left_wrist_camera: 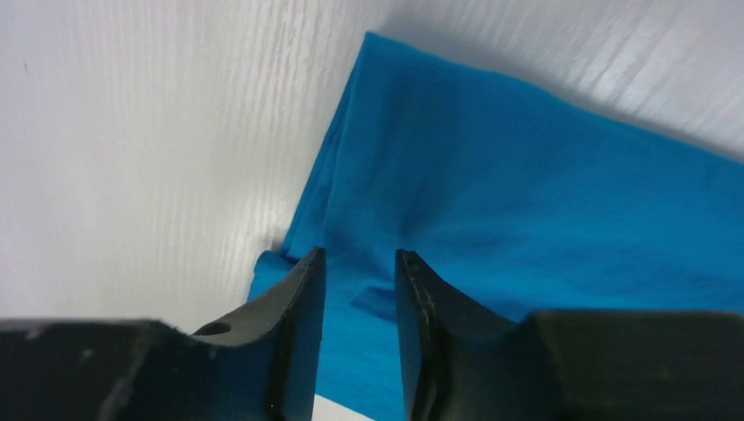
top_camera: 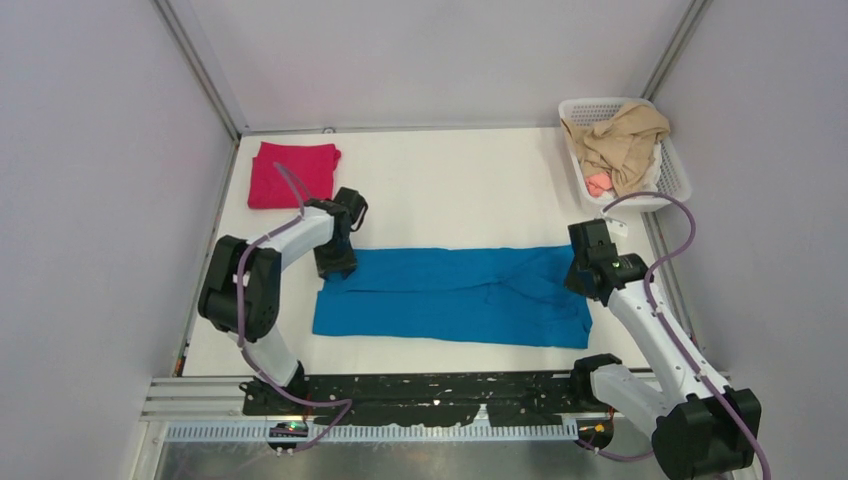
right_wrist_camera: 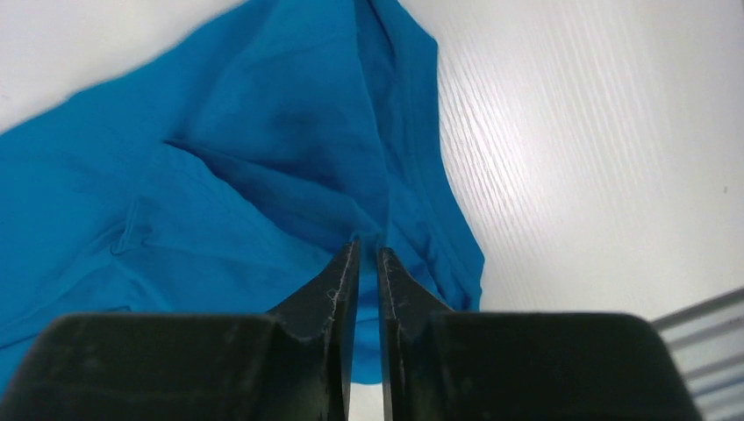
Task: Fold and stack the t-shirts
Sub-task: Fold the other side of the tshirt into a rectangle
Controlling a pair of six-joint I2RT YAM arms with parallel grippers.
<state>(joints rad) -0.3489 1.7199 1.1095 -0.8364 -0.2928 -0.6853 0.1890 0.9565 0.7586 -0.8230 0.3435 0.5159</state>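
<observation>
The bright blue t-shirt (top_camera: 450,295) lies as a long folded band across the middle of the table. The crimson t-shirt (top_camera: 292,173) lies folded at the back left. My left gripper (top_camera: 335,262) is over the blue shirt's far left corner. In the left wrist view the gripper (left_wrist_camera: 360,254) is open, with blue cloth (left_wrist_camera: 526,175) below the gap. My right gripper (top_camera: 582,270) is at the shirt's far right end. In the right wrist view the gripper (right_wrist_camera: 368,244) is nearly closed, above the blue cloth (right_wrist_camera: 246,132).
A white basket (top_camera: 680,180) at the back right holds beige cloth (top_camera: 620,140) and something pink. White walls enclose the table on three sides. A black rail runs along the near edge by the arm bases.
</observation>
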